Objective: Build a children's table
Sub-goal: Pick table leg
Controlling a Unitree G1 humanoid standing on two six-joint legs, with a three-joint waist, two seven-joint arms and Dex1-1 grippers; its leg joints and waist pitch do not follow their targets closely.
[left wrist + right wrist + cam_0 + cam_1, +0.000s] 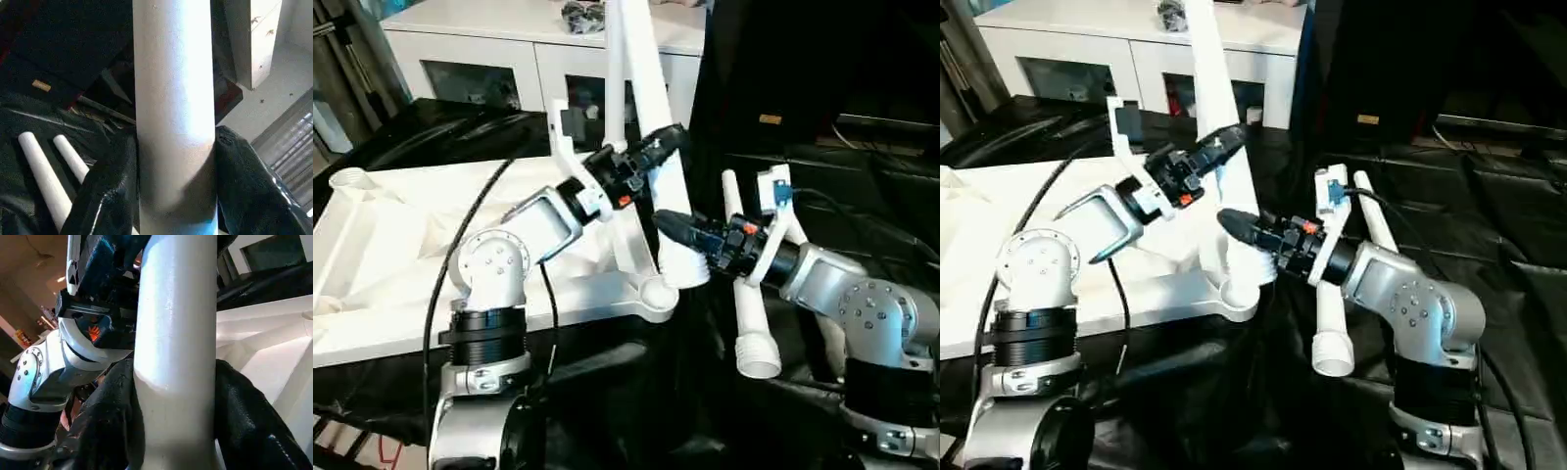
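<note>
The white tabletop lies underside up on black cloth at the left, its ribs showing. One white leg is held tilted just above the near right corner socket. My left gripper is shut on this leg about halfway up, with a black finger pressed against each side of the tube. Lower down, just above the socket, my right gripper is shut on the same leg, its fingers touching both sides.
Two loose legs lie side by side on the black cloth to the right of the tabletop, one with its threaded end towards me. A white glass-door cabinet stands behind the tabletop, and a dark box at the back right.
</note>
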